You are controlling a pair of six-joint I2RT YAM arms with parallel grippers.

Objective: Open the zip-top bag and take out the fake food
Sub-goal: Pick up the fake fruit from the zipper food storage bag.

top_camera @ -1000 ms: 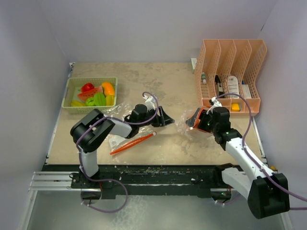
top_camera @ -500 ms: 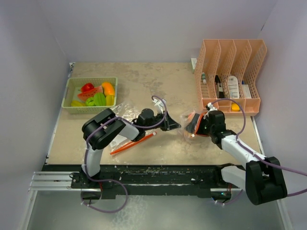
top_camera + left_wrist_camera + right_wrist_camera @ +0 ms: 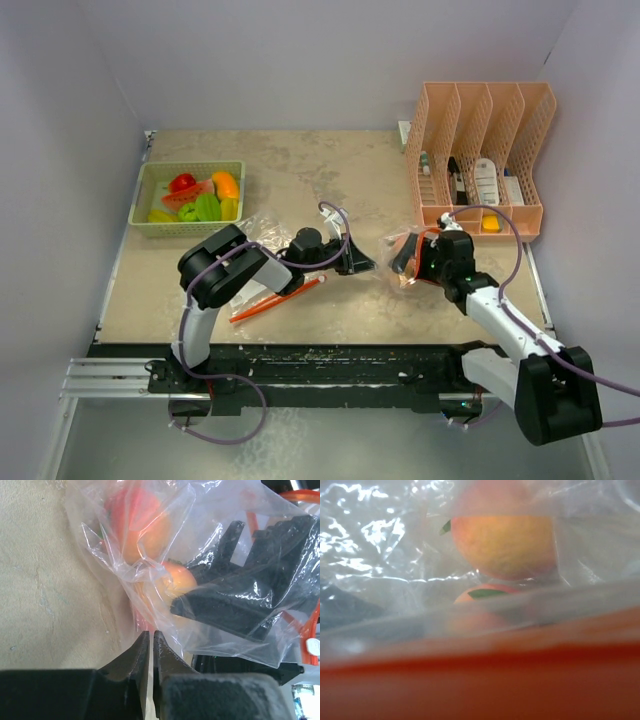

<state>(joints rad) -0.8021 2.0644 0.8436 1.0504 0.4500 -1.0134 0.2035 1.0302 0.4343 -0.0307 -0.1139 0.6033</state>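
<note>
The clear zip-top bag [image 3: 388,248] lies at mid-table between my two grippers. Inside it sit two peach-coloured pieces of fake food, one [image 3: 142,525] above the other [image 3: 175,580]. My left gripper [image 3: 150,636] is shut, and the bag's thin lower edge [image 3: 165,630] meets its tips. From above, this left gripper [image 3: 362,264] touches the bag's left side. My right gripper [image 3: 403,258] is at the bag's right end. Its black fingers [image 3: 235,600] show through the film, spread apart. In the right wrist view the orange zip strip [image 3: 480,680] hides the fingers, and both peaches [image 3: 505,545] lie beyond it.
A green basket [image 3: 142,195] with several toy fruits and vegetables stands at the back left. A peach file rack [image 3: 480,120] holding bottles stands at the back right. A second flat bag with an orange zip [image 3: 275,298] lies under my left arm.
My left gripper reached right to the bag's edge and shut there. My right gripper shifted at the bag's right end, and the bag moved slightly.
</note>
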